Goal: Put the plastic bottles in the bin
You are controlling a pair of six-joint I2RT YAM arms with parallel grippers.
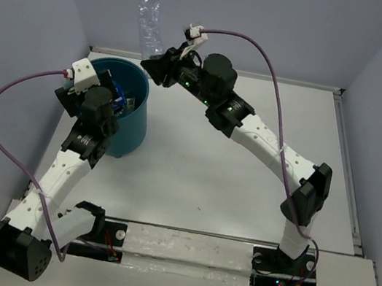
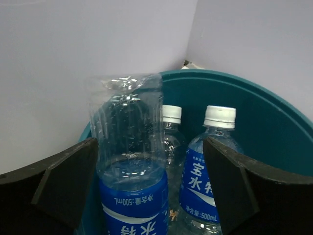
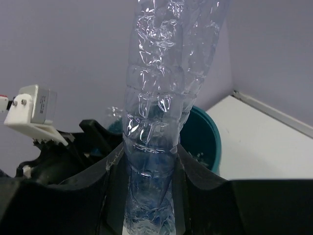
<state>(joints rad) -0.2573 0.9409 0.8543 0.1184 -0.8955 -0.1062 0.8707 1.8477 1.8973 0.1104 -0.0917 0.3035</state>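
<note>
The teal bin (image 1: 132, 131) stands at the far left of the table. My left gripper (image 1: 115, 97) hangs open over its mouth. In the left wrist view its fingers stand wide apart (image 2: 149, 191) around an upside-down blue-label plastic bottle (image 2: 129, 147) that rests in the bin (image 2: 274, 112) close to the left finger. Two more bottles, each with a white cap (image 2: 219, 116), stand upright behind it. My right gripper (image 1: 157, 67) is shut on a clear crinkly bottle (image 1: 150, 23) with a blue cap, held upright just beyond the bin's far rim. In the right wrist view the fingers (image 3: 149, 181) pinch this bottle (image 3: 156, 122), with the bin (image 3: 208, 139) behind.
Grey walls close in the table on the left, back and right. A raised white rim (image 1: 350, 164) runs along the table's right edge. Purple cables (image 1: 275, 84) loop above both arms. The left arm's camera mount (image 3: 32, 110) shows beside the right gripper.
</note>
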